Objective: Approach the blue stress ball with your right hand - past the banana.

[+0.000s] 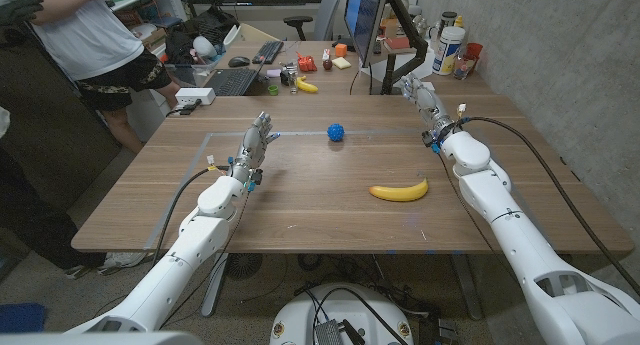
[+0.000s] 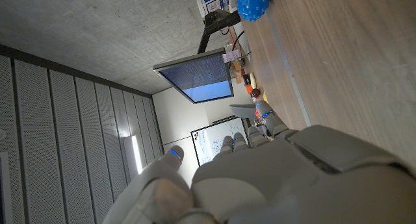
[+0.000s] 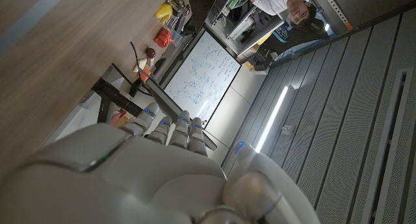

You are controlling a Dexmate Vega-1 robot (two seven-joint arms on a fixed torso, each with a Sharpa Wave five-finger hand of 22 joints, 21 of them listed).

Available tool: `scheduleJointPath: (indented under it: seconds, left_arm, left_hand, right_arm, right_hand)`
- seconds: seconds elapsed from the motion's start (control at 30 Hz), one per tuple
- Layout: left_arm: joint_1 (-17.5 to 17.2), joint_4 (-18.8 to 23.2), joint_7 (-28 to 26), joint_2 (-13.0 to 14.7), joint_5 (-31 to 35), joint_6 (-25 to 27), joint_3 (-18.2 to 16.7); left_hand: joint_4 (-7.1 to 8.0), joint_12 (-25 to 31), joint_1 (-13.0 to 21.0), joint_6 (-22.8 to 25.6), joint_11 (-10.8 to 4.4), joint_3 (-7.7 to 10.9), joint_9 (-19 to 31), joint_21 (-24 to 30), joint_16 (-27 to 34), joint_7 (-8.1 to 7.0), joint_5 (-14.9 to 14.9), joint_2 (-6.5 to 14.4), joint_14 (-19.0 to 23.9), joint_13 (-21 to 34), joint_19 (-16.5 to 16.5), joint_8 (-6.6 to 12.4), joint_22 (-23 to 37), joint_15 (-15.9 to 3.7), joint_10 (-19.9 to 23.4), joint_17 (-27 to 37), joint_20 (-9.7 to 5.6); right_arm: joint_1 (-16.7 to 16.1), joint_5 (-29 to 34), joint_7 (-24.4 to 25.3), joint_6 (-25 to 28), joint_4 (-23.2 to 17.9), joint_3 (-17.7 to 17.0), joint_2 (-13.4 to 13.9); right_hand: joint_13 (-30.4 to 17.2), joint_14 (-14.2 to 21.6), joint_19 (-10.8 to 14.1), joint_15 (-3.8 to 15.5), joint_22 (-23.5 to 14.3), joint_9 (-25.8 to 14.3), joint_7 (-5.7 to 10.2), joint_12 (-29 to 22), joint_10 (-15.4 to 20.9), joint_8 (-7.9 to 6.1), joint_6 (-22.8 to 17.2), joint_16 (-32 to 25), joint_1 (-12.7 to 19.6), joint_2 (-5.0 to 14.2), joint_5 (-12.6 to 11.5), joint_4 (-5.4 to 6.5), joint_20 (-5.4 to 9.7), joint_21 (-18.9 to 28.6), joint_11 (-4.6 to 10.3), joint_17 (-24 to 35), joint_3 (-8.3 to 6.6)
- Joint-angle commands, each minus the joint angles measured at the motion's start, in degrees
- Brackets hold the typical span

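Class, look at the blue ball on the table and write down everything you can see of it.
The blue ball is small, round and bright blue, its surface covered in little knobs, so it looks like soft rubber. It sits alone on the wooden table, towards the far side, just inside a faint taped line. Nothing touches it except the tabletop. The banana lies nearer the robot, well apart from it. In the left wrist view the ball shows the same bumpy texture.

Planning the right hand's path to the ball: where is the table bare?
Bare wood lies between the right hand and ball, beyond the banana. Also bare: between banana and left hand. Nowhere on this table is crowded.
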State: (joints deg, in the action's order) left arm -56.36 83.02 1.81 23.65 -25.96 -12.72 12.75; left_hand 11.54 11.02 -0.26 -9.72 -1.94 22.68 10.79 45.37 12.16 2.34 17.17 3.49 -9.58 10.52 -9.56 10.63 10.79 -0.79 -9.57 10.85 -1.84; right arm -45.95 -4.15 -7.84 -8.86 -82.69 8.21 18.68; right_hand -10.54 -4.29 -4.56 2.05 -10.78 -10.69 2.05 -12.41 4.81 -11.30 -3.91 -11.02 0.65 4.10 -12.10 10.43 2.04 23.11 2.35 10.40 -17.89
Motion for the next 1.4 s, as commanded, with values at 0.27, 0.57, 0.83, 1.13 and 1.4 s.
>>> scheduleJointPath:
  seconds: [0.27, 0.57, 0.83, 1.13, 1.4]
  left_arm:
    - [-0.1, -0.2, -0.1, 0.1, 0.1, -0.6, -0.1]
    - [0.0, -0.4, 0.0, 0.1, 0.0, -0.7, -0.1]
    - [0.1, -0.5, 0.0, 0.2, 0.1, -0.6, 0.0]
    - [0.0, -0.3, -0.4, 0.2, 0.3, -0.5, 0.1]
    - [0.1, 0.1, -0.8, 0.1, 0.7, -0.3, 0.5]
  left_hand:
    - [0.03, 0.2, 0.0, -9.2, 0.15, 0.3, 0.2, 0.2, 0.3, -0.15, 0.3, 7.5, -5.4, 0.3, -6.0, 0.42, 0.3, 0.18, -5.5, 0.3, -1.75]
    - [0.02, 0.2, 0.0, -9.2, 0.16, 0.31, 0.2, 0.3, 0.3, -0.11, 0.4, 7.5, -5.4, 0.3, -6.0, 0.42, 0.3, 0.17, -5.5, 0.3, -1.76]
    - [0.02, 0.2, 0.1, -9.2, 0.15, 0.32, 0.2, 0.3, 0.3, -0.08, 0.4, 7.5, -5.3, 0.3, -6.0, 0.43, 0.3, 0.21, -5.5, 0.3, -1.73]
    - [0.03, 0.2, 0.0, -9.2, 0.18, 0.32, 0.2, 0.3, 0.3, -0.07, 0.4, 7.5, -5.4, 0.3, -6.0, 0.43, 0.3, 0.19, -5.5, 0.3, -1.72]
    - [0.02, 0.2, 0.1, -9.1, 0.08, 0.33, 0.2, 0.3, 0.3, -0.11, 0.5, 7.5, -5.3, 0.3, -6.0, 0.45, 0.3, 0.15, -5.5, 0.3, -1.83]
  right_arm:
    - [1.5, 3.9, 1.2, 0.0, -0.9, 1.2, 0.0]
    - [2.0, 4.5, 1.2, -0.1, -0.9, 1.3, -0.2]
    - [2.4, 5.1, 1.2, -0.3, -0.5, 1.4, -0.2]
    - [3.0, 6.1, 1.4, -0.7, -0.4, 1.7, -0.1]
    - [3.0, 6.7, 1.6, -1.1, -0.7, 1.5, 0.3]
  right_hand:
    - [-0.1, 0.0, 0.2, 2.55, -0.1, -0.2, 0.19, -0.2, 0.5, -0.29, -0.5, 0.2, 0.3, 6.26, -0.2, -0.06, 5.65, -0.3, 0.23, 0.0, -0.63]
    - [-0.1, 0.0, 0.3, 2.64, -0.1, -0.2, 0.27, -0.2, 0.5, -0.25, -0.6, 0.3, 0.3, 6.2, -0.2, -0.07, 5.69, -0.4, 0.25, -0.1, -0.77]
    - [-0.1, 0.1, 0.4, 2.67, -0.1, -0.2, 0.27, -0.2, 0.6, -0.25, -0.7, 0.3, 0.3, 6.17, -0.2, -0.08, 5.7, -0.4, 0.26, -0.1, -0.88]
    - [-0.1, 0.0, 0.3, 2.62, -0.1, -0.2, 0.34, -0.1, 0.6, -0.22, -0.8, 0.3, 0.5, 6.18, -0.2, -0.17, 5.73, -0.5, 0.27, -0.1, -1.08]
    - [-0.1, 0.1, 0.4, 2.64, -0.1, -0.2, 0.38, -0.1, 0.6, -0.22, -0.9, 0.4, 0.5, 6.18, -0.2, -0.19, 5.75, -0.5, 0.28, -0.1, -1.22]
